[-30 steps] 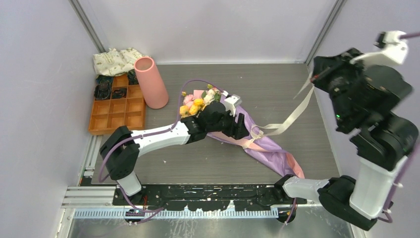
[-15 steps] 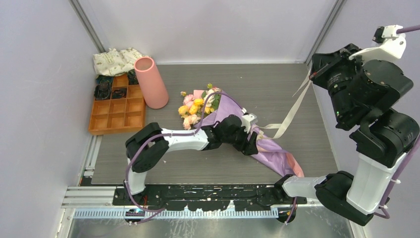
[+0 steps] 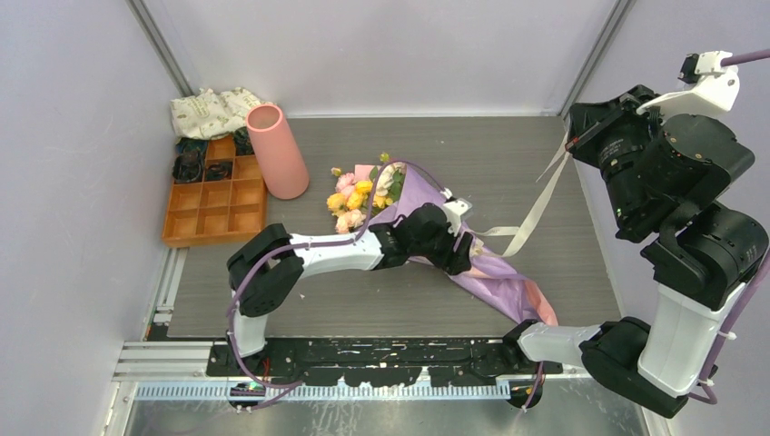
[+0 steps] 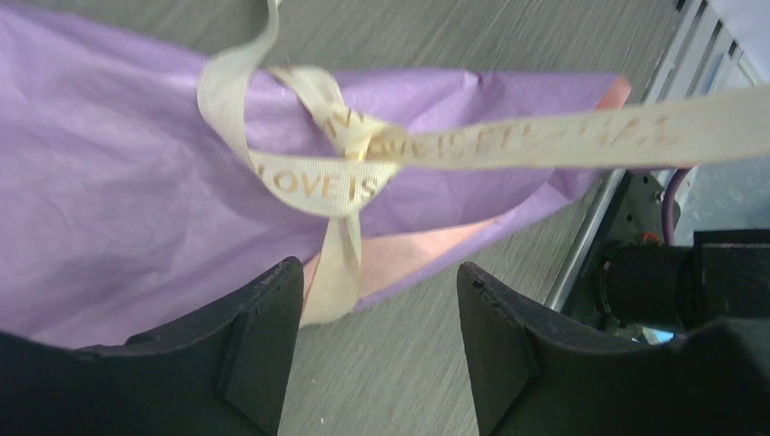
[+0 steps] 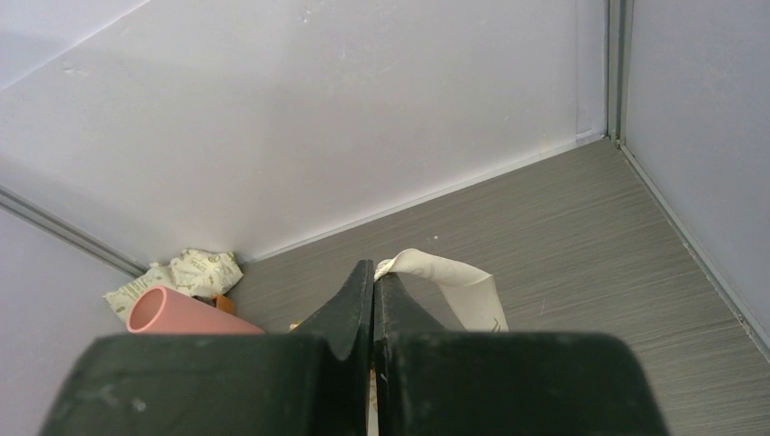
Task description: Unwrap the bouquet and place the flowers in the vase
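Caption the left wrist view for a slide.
Open left gripper frames the knotted cream ribbon on the purple-paper-wrapped bouquet.

left gripper (image 3: 457,254): moving away from the vase (image 3: 277,150), off the flower end of the bouquet (image 3: 495,272) and along to the ribbon knot (image 4: 359,150); over the last half second it is easing slightly back toward the vase.
left arm elbow: now nearly still, along the near side.
flowers (image 3: 352,202): coming out from under the left arm; the heads nearest the vase are now showing uncovered.
right arm: shifting only slightly at the wrist, on the side far from the vase.
ribbon (image 3: 536,204): the run from the knot up to the right gripper (image 3: 572,145) is narrowing and standing steeper.
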